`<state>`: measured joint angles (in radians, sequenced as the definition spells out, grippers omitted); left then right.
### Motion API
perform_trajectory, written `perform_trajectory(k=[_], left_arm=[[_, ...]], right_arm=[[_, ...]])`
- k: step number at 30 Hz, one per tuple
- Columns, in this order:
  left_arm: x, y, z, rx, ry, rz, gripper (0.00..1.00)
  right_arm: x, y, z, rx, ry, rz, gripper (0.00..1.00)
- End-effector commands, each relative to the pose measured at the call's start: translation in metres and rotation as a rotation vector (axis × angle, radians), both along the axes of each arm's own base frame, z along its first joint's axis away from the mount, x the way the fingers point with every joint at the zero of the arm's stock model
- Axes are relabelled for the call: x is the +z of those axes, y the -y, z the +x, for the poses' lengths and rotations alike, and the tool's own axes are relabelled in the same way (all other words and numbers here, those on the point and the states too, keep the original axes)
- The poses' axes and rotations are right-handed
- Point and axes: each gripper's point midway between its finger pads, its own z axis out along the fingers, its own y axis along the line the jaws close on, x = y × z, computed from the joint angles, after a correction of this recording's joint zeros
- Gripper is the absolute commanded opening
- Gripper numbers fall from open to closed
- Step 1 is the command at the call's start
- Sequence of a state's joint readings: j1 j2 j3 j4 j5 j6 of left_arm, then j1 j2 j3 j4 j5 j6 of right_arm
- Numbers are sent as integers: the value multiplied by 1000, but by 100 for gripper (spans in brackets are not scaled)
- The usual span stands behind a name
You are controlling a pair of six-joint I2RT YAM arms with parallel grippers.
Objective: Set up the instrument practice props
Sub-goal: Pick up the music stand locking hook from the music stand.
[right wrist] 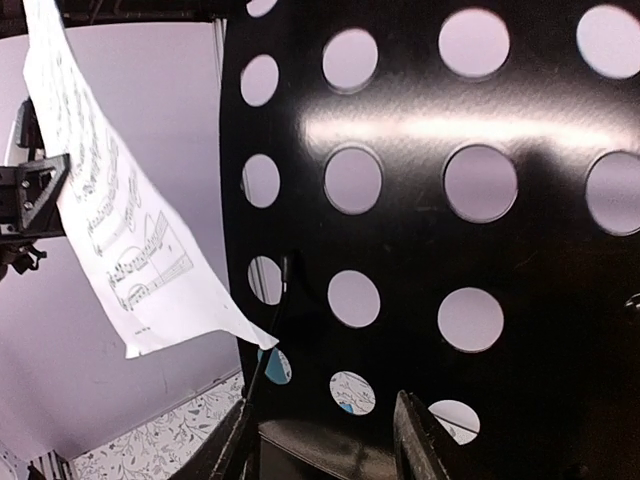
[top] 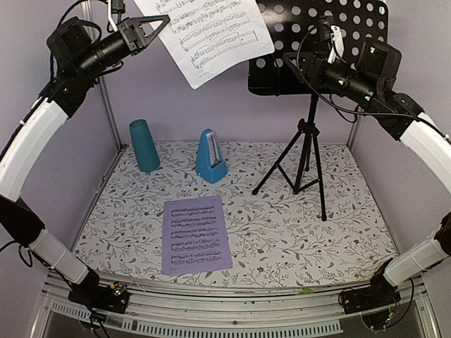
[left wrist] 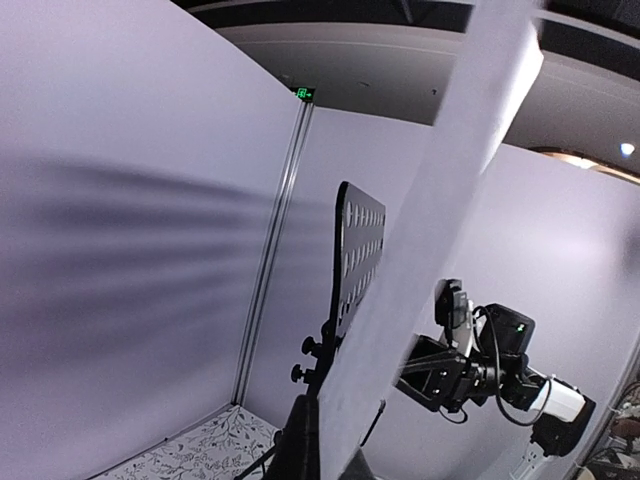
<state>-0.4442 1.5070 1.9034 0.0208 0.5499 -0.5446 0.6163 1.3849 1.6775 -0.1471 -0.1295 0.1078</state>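
Lavender sheet of music (top: pixel 196 234) lies flat and face up on the flower-patterned table (top: pixel 338 225), near the front edge and left of centre. Farther back stands the small blue metronome (top: pixel 211 156), upright, with a tall teal cup (top: pixel 144 145) to its left by the far-left corner; the two are apart. To the right of the metronome the black music stand (top: pixel 308 151) rests on its three spread legs. Its perforated tray (top: pixel 331 17) is raised high at the far right.

The right gripper (right wrist: pixel 325 445) is held close against the tray's face near the lower lip. Its fingers (right wrist: pixel 415 440) are set apart; whether they touch the tray cannot be told.

The white sheet of music (top: pixel 211 32) hangs in the air at the far centre, just left of the tray. It is pinched at its left edge by the left gripper (top: pixel 162 22), whose jaws are clamped together on the paper. In the left wrist view the page runs edge-on from the gripper upward, beside the tray.
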Motion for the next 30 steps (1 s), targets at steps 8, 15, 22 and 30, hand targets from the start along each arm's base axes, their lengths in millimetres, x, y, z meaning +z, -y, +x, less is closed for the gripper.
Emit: perform_trajectory(k=[8, 15, 22, 30], left_arm=[[5, -21, -1, 11, -37, -24, 0], [6, -29, -11, 0, -32, -17, 0], [3, -26, -18, -49, -29, 0, 0], [-1, -23, -20, -69, -27, 20, 0]], right_arm=[[-8, -22, 15, -64, 37, -72, 45], [-4, -28, 17, -117, 77, -112, 43], [6, -11, 9, -163, 80, -94, 42], [14, -2, -8, -130, 69, -69, 42]])
